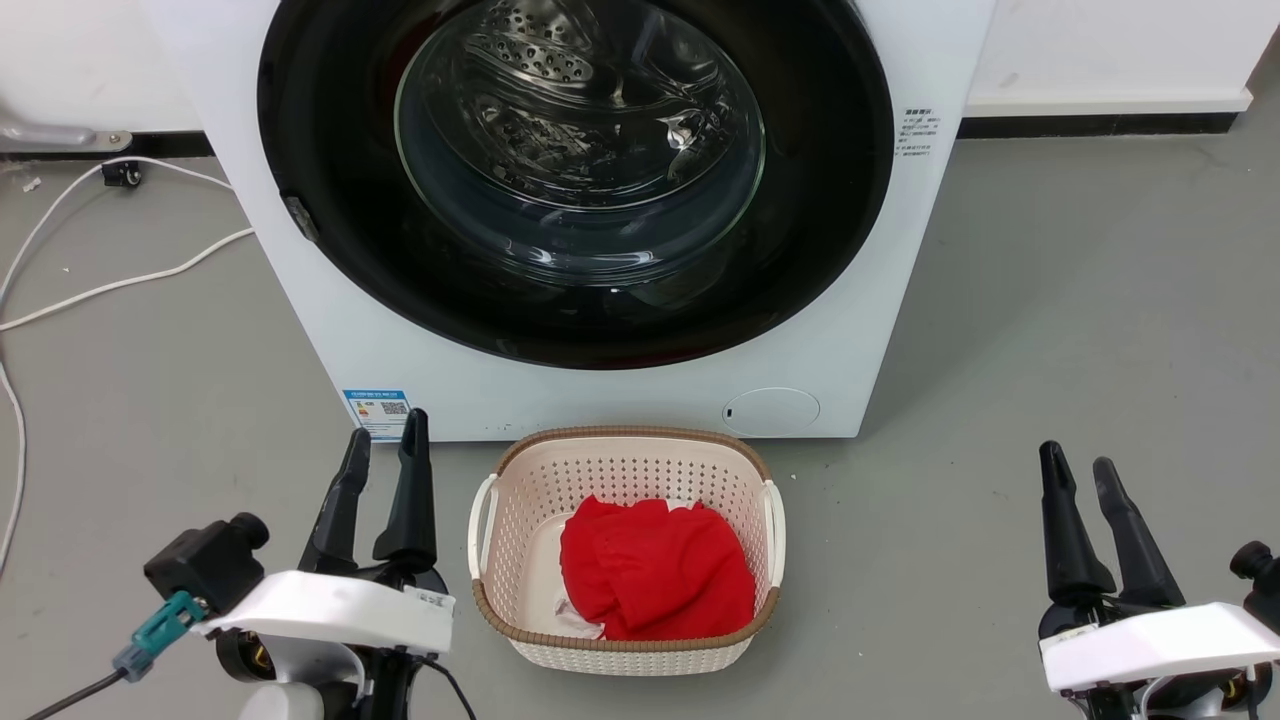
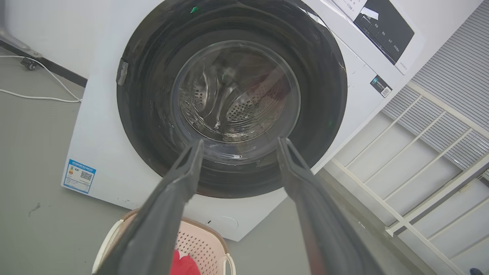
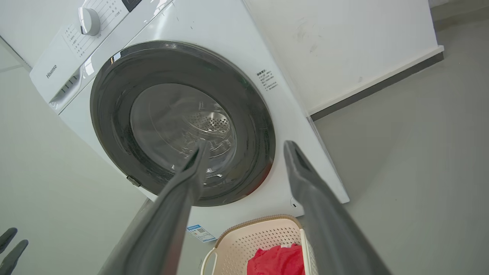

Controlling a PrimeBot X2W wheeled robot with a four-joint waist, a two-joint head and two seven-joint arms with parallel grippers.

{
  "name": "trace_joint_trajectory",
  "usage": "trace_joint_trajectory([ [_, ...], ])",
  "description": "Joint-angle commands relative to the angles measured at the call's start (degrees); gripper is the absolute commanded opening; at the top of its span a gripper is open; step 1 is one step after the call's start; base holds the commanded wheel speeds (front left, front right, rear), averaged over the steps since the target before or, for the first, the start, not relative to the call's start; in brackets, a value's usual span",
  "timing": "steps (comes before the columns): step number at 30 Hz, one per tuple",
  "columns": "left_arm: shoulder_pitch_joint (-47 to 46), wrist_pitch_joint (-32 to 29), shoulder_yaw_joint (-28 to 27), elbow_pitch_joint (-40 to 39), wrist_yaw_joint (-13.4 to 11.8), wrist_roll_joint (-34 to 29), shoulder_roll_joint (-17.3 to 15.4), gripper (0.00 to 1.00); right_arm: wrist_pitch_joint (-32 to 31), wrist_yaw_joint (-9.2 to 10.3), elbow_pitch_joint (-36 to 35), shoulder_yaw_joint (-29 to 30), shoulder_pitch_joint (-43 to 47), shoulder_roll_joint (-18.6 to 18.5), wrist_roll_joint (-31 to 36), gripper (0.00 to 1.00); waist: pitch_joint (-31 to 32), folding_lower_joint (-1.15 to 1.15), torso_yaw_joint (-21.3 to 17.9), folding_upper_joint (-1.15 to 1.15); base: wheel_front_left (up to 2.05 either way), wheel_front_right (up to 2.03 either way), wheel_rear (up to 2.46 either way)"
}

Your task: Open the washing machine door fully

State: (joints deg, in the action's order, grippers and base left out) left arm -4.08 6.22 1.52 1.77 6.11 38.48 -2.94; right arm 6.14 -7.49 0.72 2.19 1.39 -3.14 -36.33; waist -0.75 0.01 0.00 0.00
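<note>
The washing machine door (image 1: 580, 180) sits shut, flush against the front of the washing machine (image 1: 900, 260), its glossy black ring framing the glass window through which the steel drum shows. Both arms hang low in front of it and well short of it. The left gripper (image 1: 388, 428) stands with its two dark fingers spread and holding nothing, tips pointing up towards the blue label (image 1: 378, 410) on the machine's lower left corner, below and to the left of the door. The right gripper (image 1: 1077, 458) is likewise parted and empty, out over the grey floor (image 1: 1100, 300), lower than the door and off to the right of the machine's side. Neither touches the door. A small grey catch (image 1: 300, 218) sits on the door's left edge. Between the two grippers, just before the machine and under the door, stands a cream perforated basket (image 1: 620, 470) with a brown rim. In it lies a crumpled red cloth (image 1: 655, 570) with a bit of something white (image 1: 575, 615) peeping from beneath.
</note>
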Motion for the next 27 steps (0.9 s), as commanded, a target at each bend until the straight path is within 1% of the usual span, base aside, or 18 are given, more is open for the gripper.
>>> trace_joint_trajectory([
  [1, -0.3, 0.6, 0.5, -0.7, -0.3, -2.4, -0.4, 1.00, 0.6, 0.00, -0.8, -0.2, -0.3, 0.1, 2.5, 1.00, 0.0, 0.00, 0.0, 0.00, 0.00, 0.00, 0.00],
  [15, 0.0, 2.8, 3.4, -0.4, -3.1, -13.0, -2.0, 1.00, 1.0, 0.00, -2.1, -0.3, 0.5, 0.1, 12.3, 1.00, 0.1, 0.00, 0.1, 0.00, 0.00, 0.00, 0.00],
  [27, 0.2, 4.4, 5.3, -1.2, -6.1, -19.6, -3.2, 1.00, 0.7, 0.00, -3.6, -0.1, 0.6, 0.2, 19.1, 1.00, -0.1, 0.00, 0.1, 0.00, 0.00, 0.00, 0.00],
])
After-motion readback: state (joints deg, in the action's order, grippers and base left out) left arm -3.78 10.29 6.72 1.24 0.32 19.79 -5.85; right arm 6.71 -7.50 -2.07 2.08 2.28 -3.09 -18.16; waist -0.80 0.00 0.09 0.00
